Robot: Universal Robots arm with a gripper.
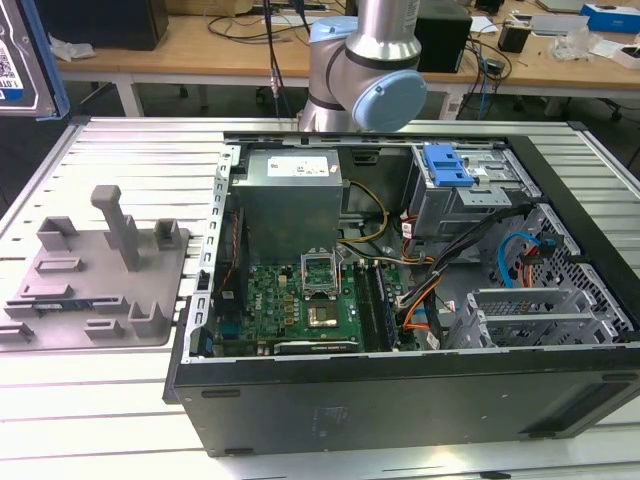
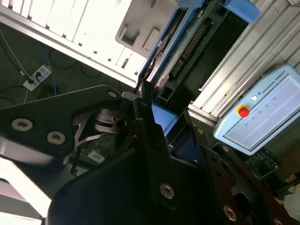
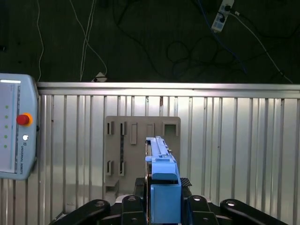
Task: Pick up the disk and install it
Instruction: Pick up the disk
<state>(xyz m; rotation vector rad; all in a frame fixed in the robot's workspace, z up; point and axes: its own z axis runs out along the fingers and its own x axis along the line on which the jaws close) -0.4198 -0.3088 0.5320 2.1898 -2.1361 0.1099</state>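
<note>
My pincer (image 3: 164,202) is pinching the disk (image 3: 161,161) by its blue frame. The disk sits edge-on, with its long axis running straight out from the fingers. It hangs above the grey holder plate (image 3: 126,140) on the table (image 3: 234,140). The open computer case (image 1: 400,390) lies well apart, toward the exterior view's right.

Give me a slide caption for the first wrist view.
Gripper jaws shut on the disk, held edge-on above the grey fixture plate and slatted table.
</note>
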